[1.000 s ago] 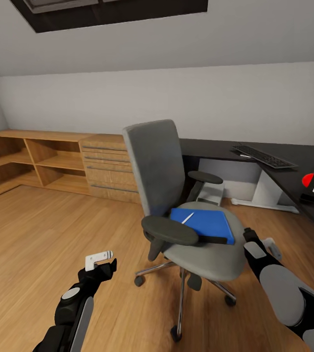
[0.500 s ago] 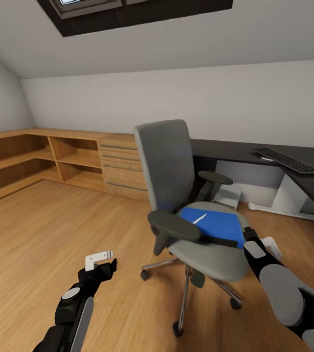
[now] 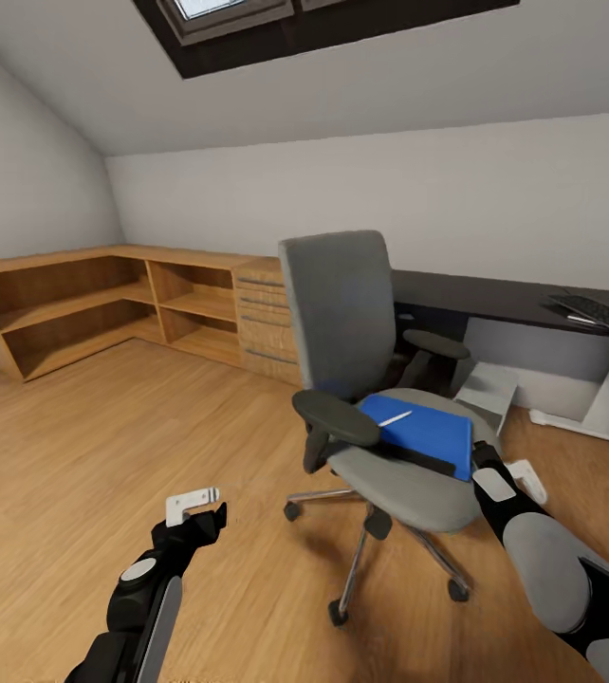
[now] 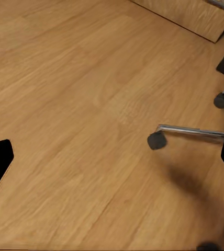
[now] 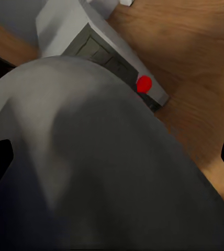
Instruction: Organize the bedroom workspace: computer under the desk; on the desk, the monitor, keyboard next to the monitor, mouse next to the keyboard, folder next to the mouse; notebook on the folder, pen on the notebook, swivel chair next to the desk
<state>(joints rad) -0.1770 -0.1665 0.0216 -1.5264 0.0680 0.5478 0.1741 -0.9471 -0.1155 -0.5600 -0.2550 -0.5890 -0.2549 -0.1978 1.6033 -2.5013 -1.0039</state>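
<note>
Blue, one folder (image 3: 420, 429) lies flat on the grey seat of one swivel chair (image 3: 357, 351), with one white pen (image 3: 395, 418) on top and a dark notebook (image 3: 416, 456) edge along its near side. Behind the chair runs the black desk (image 3: 480, 294), one keyboard (image 3: 604, 318) on it and the silver computer (image 3: 487, 392) below. Left gripper (image 3: 191, 505) hovers low over the floor (image 3: 105, 455), jaws released. Right gripper (image 3: 523, 474) sits just beside the seat; I cannot tell its jaws' state.

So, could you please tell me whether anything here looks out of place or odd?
Yes: the blue folder lies on the swivel chair seat with a dark notebook and white pen on it, not on the desk. The computer stands upright on the floor.
</note>
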